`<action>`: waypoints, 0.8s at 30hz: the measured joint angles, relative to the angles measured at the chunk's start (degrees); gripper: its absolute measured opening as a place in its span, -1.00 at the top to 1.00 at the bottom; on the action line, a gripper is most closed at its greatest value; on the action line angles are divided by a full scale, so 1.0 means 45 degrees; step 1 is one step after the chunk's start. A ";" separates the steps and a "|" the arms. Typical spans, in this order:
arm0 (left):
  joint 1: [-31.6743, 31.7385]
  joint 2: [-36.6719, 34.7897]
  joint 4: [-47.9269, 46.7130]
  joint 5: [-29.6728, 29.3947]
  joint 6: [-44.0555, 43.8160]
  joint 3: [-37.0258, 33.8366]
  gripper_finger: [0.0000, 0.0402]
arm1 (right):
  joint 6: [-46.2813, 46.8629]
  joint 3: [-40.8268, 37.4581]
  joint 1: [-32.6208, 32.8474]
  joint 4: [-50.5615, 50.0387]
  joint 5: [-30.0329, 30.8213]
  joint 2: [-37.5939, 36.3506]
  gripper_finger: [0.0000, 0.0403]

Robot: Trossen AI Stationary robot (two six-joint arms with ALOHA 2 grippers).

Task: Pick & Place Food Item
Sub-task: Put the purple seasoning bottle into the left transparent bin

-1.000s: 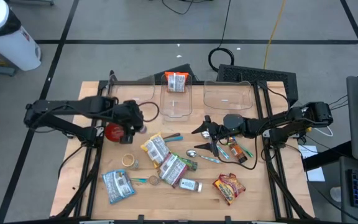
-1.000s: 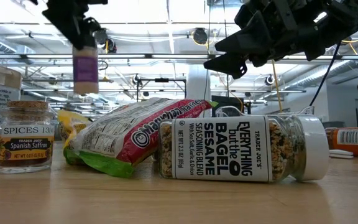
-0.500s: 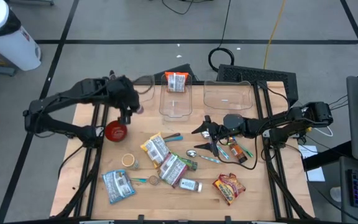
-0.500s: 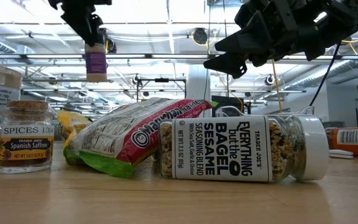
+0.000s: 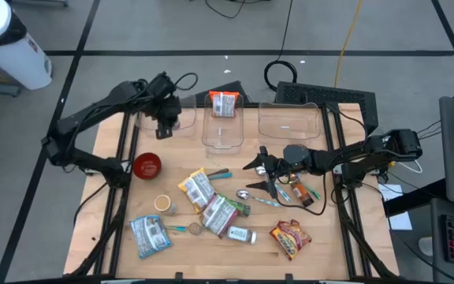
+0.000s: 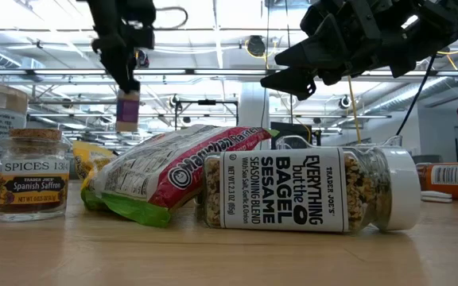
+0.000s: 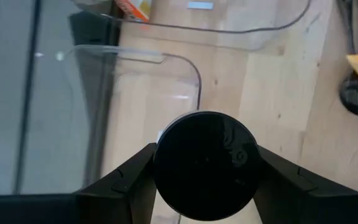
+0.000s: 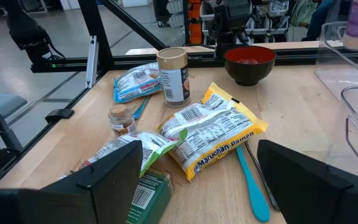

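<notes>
left end effector (image 6: 126,79) grips purple-labelled jar (image 6: 127,110) aloft | sesame jar (image 6: 308,189) lying on table

Red bowl (image 5: 146,166) on the wooden table (image 5: 321,237); teal spoon (image 8: 252,183) beside a yellow noodle packet (image 8: 213,134); small saffron jar (image 6: 29,175) upright; sesame seasoning jar (image 6: 308,189) lying on its side.

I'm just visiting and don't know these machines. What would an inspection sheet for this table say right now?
Surface: wooden table, crowded in the middle.
Job's things: small jar with black lid, held above the leftmost clear bin; middle bin holds one packet.
Clutter: red bowl, ramen pack, seasoning jar, saffron jar, teal spoon.
Grippers: left gripper grips the jar; right gripper open, hovering over the table.
Cables: black coil and yellow cord on the floor.
Surroundings: part of a person seen in the background.
</notes>
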 joint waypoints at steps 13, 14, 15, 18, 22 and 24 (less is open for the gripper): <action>0.2009 0.2012 0.0685 0.0985 0.0553 0.2967 -0.06 | 0.0000 0.0000 -0.0004 0.0000 0.0000 0.0000 -0.53; 0.2105 0.2082 0.0707 0.1214 0.0557 0.3219 -0.06 | 0.0000 0.0000 -0.0005 0.0000 0.0000 0.0000 -0.53; 0.2200 0.2148 0.0698 0.1442 0.0557 0.3446 -0.06 | 0.0002 0.0000 0.0000 0.0003 0.0000 0.0000 -0.53; 0.2429 0.2266 0.1017 0.2081 0.0545 0.3672 -0.06 | 0.0000 0.0000 -0.0004 0.0000 0.0000 0.0000 -0.53; 0.2917 0.2290 0.1083 0.2893 0.0659 0.3495 -0.06 | 0.0060 0.0000 -0.0003 0.0005 0.0000 0.0000 -0.53; 0.3133 0.2357 0.1107 0.3010 0.0642 0.3430 -0.06 | 0.0087 0.0000 -0.0004 0.0001 0.0000 0.0000 -0.53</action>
